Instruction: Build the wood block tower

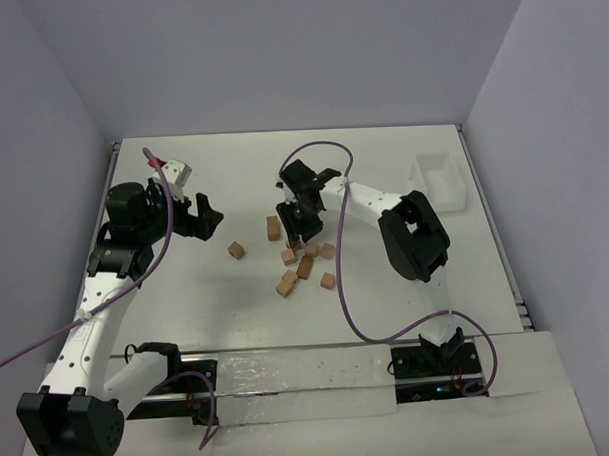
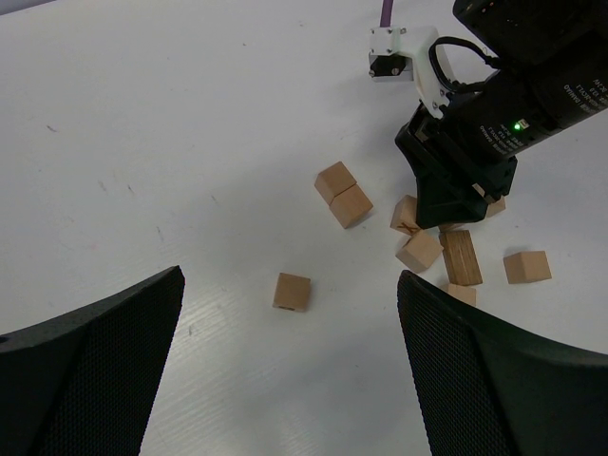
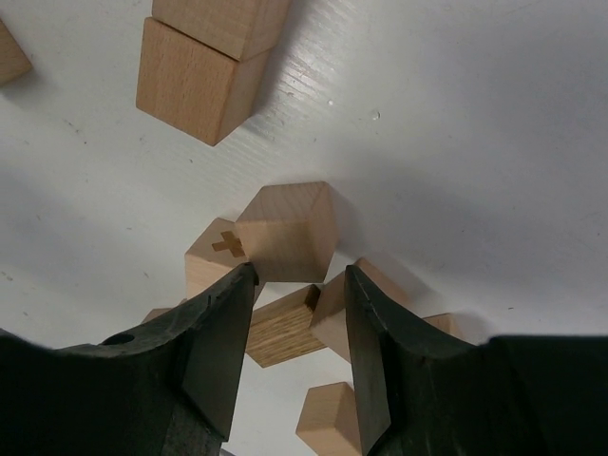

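Note:
Several tan wood blocks [image 1: 306, 266] lie loose on the white table at mid-field. Two of them [image 1: 272, 227] touch side by side, and they also show in the left wrist view [image 2: 342, 193]. One block [image 1: 236, 250] lies alone to the left, also in the left wrist view [image 2: 292, 292]. No tower shows in any view. My right gripper [image 1: 301, 231] is low over the cluster, jaws slightly apart round one cube [image 3: 290, 233]; the left tip touches its corner and the right tip stands clear. My left gripper [image 1: 199, 217] is open wide and empty, left of the blocks.
A white translucent bin [image 1: 441, 178] stands at the far right of the table. A block marked with a cross [image 3: 214, 252] and a darker oblong block [image 3: 280, 328] crowd under my right gripper [image 3: 296, 277]. Purple cables loop over both arms.

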